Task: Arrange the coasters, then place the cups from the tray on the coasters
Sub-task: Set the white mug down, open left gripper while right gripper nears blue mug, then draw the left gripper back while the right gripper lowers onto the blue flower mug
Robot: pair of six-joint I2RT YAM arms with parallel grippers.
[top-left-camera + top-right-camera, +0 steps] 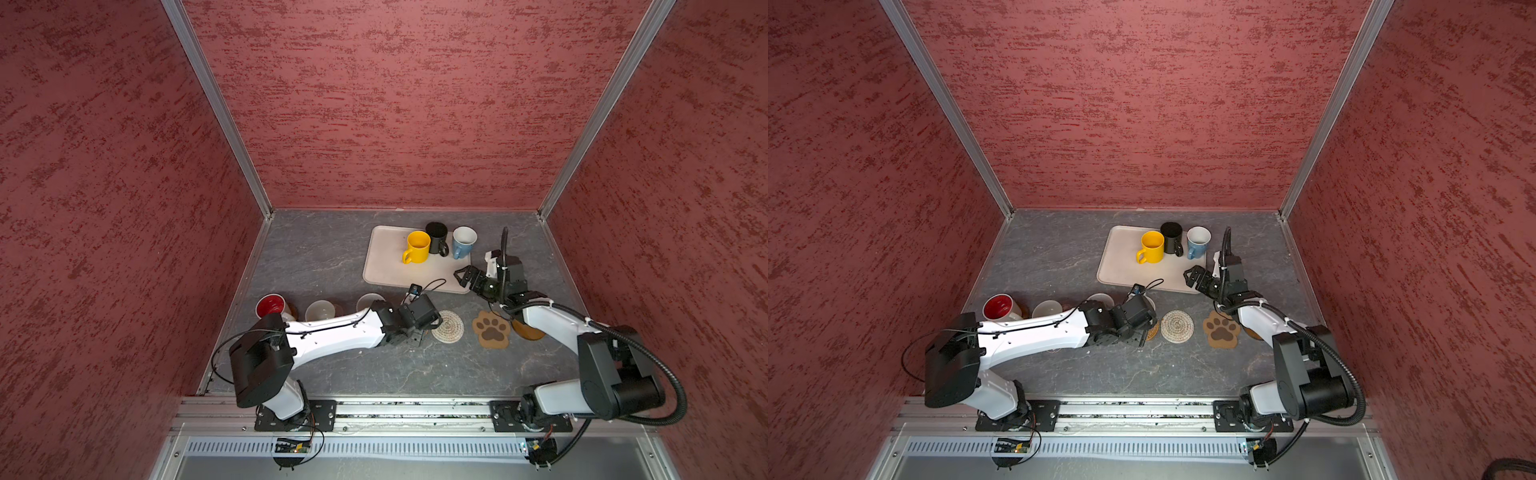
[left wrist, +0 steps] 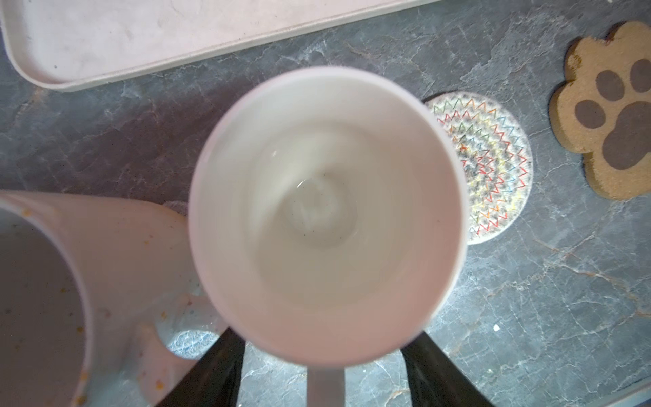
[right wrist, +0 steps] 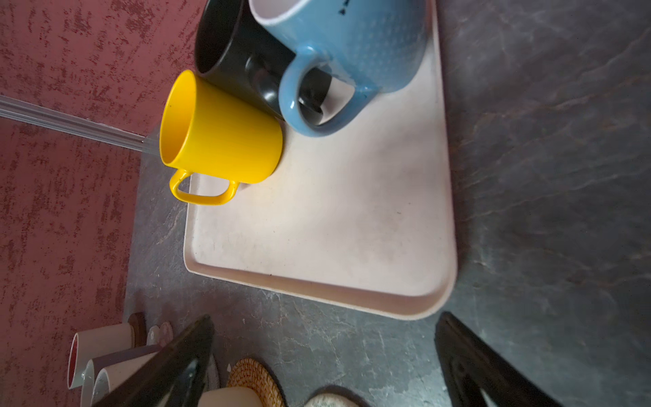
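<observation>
Glossy white cup (image 2: 327,218), matt beige tray (image 2: 123,31), woven coaster (image 2: 493,165), stone-look tabletop (image 2: 528,299)

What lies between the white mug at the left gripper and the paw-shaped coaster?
The beige woven coaster lies empty between the white mug and the paw coaster; the left wrist view shows it.

1. Tabletop (image 1: 332,257): dark grey, marble-veined slab.
2. Back wall (image 1: 395,104) and side walls (image 1: 104,187): red, mottled, textured panels.
3. Corner posts (image 1: 217,108): bare aluminium profiles rising from the tabletop's far corners.
4. Front rail (image 1: 415,409): aluminium, along the tabletop's near edge.
</observation>
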